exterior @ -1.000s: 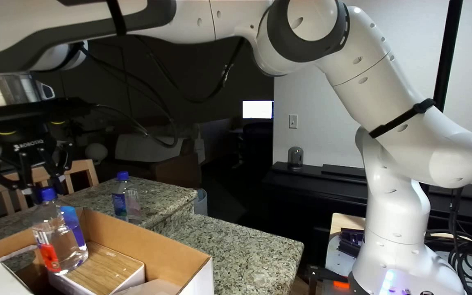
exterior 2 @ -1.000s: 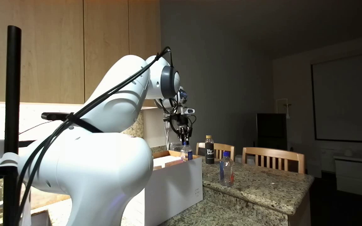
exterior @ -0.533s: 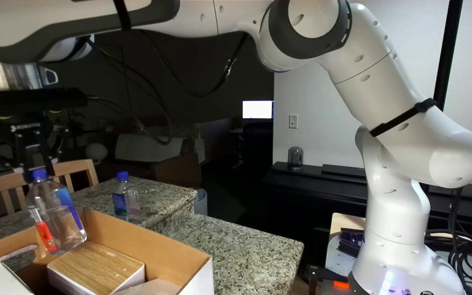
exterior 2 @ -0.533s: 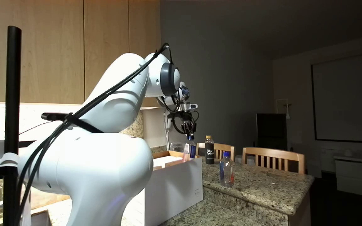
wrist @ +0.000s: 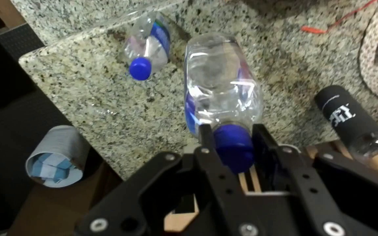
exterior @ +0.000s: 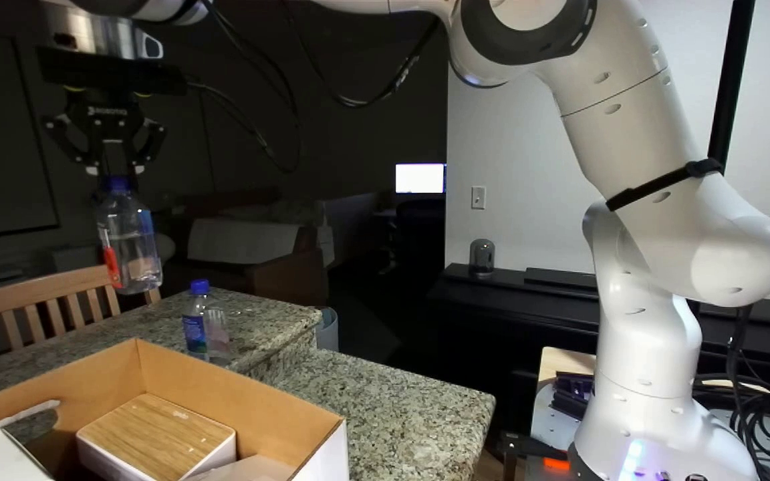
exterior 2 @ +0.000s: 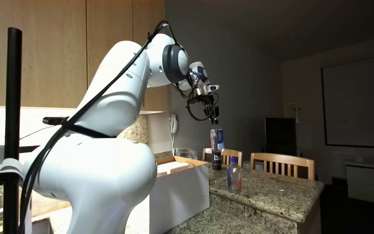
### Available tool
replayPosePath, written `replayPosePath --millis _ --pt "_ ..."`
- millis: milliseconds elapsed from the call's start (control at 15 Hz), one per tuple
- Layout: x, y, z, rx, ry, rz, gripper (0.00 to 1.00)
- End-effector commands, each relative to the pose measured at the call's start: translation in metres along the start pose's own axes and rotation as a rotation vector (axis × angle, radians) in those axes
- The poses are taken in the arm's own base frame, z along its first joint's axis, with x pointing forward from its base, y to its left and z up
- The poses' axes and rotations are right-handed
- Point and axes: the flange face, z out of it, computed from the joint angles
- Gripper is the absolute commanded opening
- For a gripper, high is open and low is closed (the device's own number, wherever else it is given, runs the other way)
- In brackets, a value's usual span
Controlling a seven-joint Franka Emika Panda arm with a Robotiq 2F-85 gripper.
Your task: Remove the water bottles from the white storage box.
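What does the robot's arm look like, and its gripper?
The arm is white with rounded segments, a dark grey ring, a black strap and loose black cables. Below a silvery collar, the gripper is black, with hinged linkages, bright screws and white ROBOTIQ lettering.

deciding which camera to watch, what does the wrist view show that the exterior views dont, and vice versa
Only the wrist view shows a red cord and, cut off by the frame, a rounded patterned piece.
Only the exterior views show the white storage box, in both, and, in an exterior view, a wood-topped package lying inside it.
All share the granite counter, the standing bottle on it and the held bottle in the fingers.
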Motion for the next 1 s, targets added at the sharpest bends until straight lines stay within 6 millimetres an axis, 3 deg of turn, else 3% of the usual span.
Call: replayPosePath --millis 0,400,667,933 --pt "0.026 0.051 -0.019 -0.016 0.017 0.128 0.16" --pt "0.063 0.133 0.009 -0.088 -0.006 0.272 0.16" --pt "0.056 0.174 0.045 -0.121 -0.051 0.300 0.16" --pt "0.038 0.193 0.079 -0.111 -0.047 0.310 0.15"
